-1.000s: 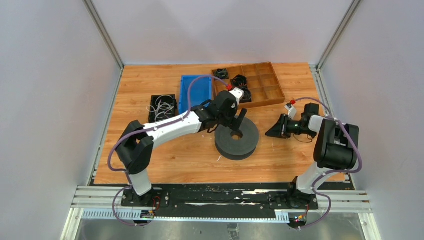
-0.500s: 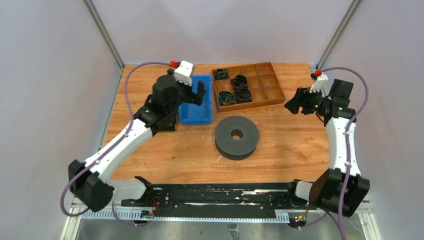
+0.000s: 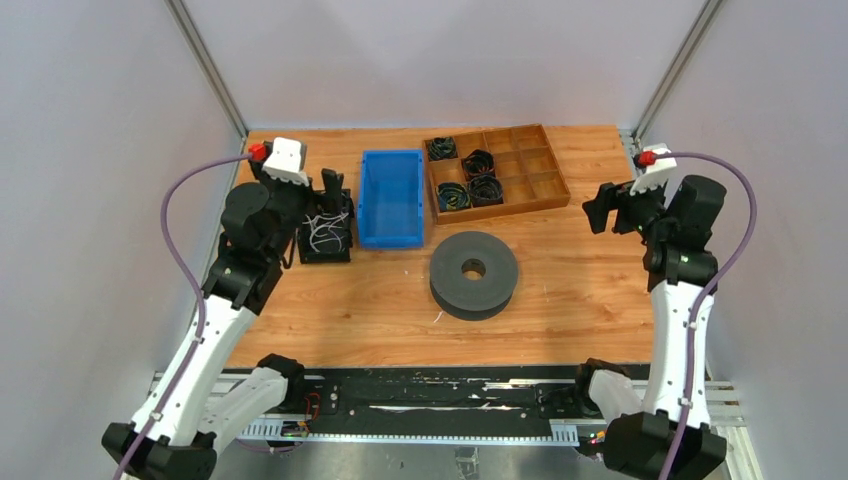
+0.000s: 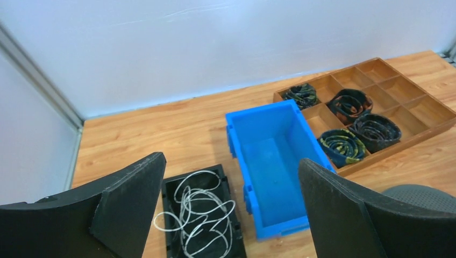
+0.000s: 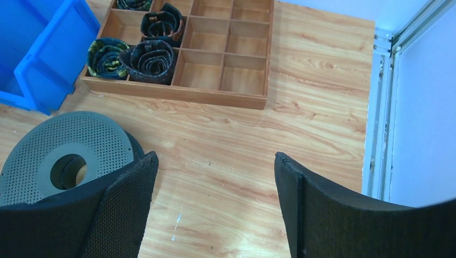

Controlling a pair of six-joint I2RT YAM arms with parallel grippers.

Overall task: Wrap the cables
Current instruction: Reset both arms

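Both arms have shifted since half a second ago: the left arm has swung away from the blue bin [image 3: 392,240] toward the far-left part of the table [image 3: 560,300], and the right arm has drawn slightly back toward the right edge, its fingers spread wider than before.

The left gripper [image 4: 231,160] now hangs above the black tray [image 4: 215,171], its jaws spread wide with nothing between them. The cables [image 4: 196,215], thin whitish wire in loose tangled loops, lie inside this tray, which sits just beside the left wall of the blue bin. The fingers do not touch the wire.

The right gripper [image 5: 215,156] hovers over bare wood near the far-right side of the table, jaws also apart and holding nothing.

A wooden divided tray [image 3: 548,200] stands at the far edge, right of the blue bin. Four dark cloth rolls [image 3: 470,178] fill its left compartments, one per compartment, while the remaining compartments on the right hold nothing. A grey perforated spool [image 3: 497,285] with a round centre hole lies flat near the middle of the table, on the near side of the divided tray, well apart from both grippers.
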